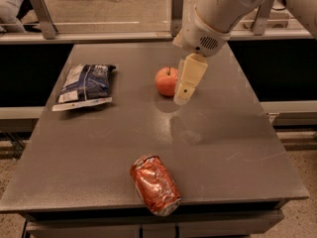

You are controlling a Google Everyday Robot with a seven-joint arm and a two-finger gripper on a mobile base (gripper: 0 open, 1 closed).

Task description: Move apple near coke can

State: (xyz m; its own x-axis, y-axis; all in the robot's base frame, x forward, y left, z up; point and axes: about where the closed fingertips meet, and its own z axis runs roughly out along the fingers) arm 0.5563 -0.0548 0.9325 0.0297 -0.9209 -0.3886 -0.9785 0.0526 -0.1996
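The red-orange apple [166,81] sits on the grey table [99,143] a little behind its middle. The dented red coke can [154,184] lies on its side at the table's front edge, well in front of the apple. My gripper [182,96] hangs from the white arm, which comes in from the top right. It hovers just right of the apple and partly covers the apple's right side. Only a cream finger [189,78] shows clearly.
A dark blue and white snack bag [84,86] lies flat at the table's left. A rail with metal posts [42,14] runs behind the table. The floor drops away at the table's right and front edges.
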